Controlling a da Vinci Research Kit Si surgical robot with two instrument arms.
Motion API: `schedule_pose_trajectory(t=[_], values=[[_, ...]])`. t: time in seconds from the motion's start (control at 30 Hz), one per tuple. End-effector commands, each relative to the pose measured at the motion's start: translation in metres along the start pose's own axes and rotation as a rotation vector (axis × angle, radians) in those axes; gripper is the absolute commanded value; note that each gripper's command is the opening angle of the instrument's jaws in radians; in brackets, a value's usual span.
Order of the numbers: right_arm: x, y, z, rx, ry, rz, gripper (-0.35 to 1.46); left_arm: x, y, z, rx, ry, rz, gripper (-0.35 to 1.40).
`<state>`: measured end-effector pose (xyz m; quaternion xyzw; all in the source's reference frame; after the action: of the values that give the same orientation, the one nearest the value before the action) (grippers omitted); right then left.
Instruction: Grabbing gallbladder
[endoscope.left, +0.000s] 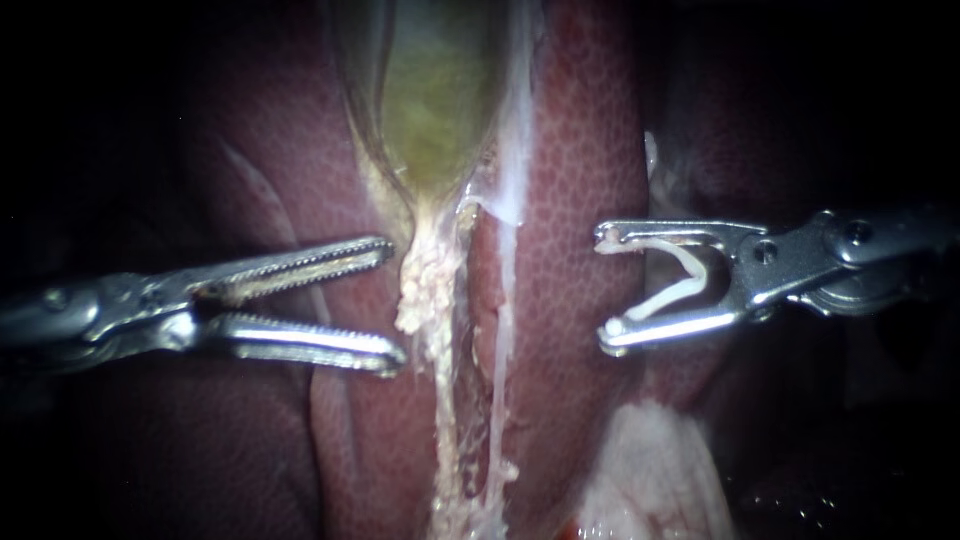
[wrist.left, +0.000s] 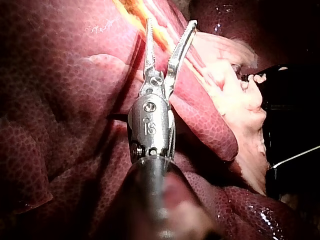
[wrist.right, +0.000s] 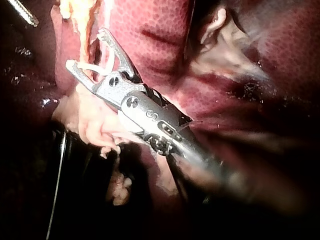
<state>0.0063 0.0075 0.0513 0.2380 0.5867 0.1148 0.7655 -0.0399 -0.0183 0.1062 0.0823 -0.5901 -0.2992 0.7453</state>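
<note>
Left instrument (endoscope.left: 395, 300) gapes beside gallbladder (endoscope.left: 435, 100) edge; right instrument (endoscope.left: 607, 287), apart, seemingly cradles clip (endoscope.left: 672, 294).

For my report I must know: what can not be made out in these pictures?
Gallbladder: its upper part, cut off by the endoscope view's edge.
Left instrument: shaft blurred in left wrist view, close to camera.
Right instrument, holding a clip: shaft blurred, dark, right wrist view.

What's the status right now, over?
Left instrument, jaws open, near gallbladder neck. Right instrument holding white clip over liver. Gallbladder not grabbed. Path clear.
</note>
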Motion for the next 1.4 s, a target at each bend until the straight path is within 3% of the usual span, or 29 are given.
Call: schedule_pose_trajectory(t=[0.03,0.23,0.5,0.67,0.8,0.93,1.07,1.23,1.4], values=[[0.0000,0.0000,0.0000,0.000,0.000,0.000,0.55,0.0001,0.0002,0.0002,-0.002,0.000,-0.003,0.49],[0.0000,-0.0001,0.0001,0.000,0.000,0.000,0.55,0.0016,0.0008,0.0016,-0.021,0.003,-0.021,0.47],[0.0001,-0.0001,0.0002,0.003,0.000,0.000,0.55,0.0027,0.0003,0.0036,-0.037,0.019,-0.049,0.39],[0.0001,-0.0001,0.0002,0.003,0.000,0.000,0.55,0.0029,0.0005,0.0034,-0.047,0.024,-0.084,0.09],[0.0001,-0.0001,0.0002,0.003,0.000,0.000,0.55,0.0029,0.0010,0.0030,-0.067,0.022,-0.128,-0.35],[0.0001,-0.0001,0.0002,0.003,0.000,0.000,0.55,0.0025,0.0013,0.0022,-0.071,0.044,-0.178,-0.35],[0.0001,-0.0001,0.0002,0.003,0.000,0.000,0.55,0.0025,0.0013,0.0021,-0.079,0.091,-0.177,-0.35],[0.0001,-0.0001,0.0002,0.003,0.000,0.000,0.55,0.0023,0.0013,0.0016,-0.078,0.091,-0.184,-0.35],[0.0001,-0.0001,0.0002,0.003,0.000,0.000,0.55,0.0006,0.0015,-0.0002,-0.066,0.093,-0.193,-0.35]])
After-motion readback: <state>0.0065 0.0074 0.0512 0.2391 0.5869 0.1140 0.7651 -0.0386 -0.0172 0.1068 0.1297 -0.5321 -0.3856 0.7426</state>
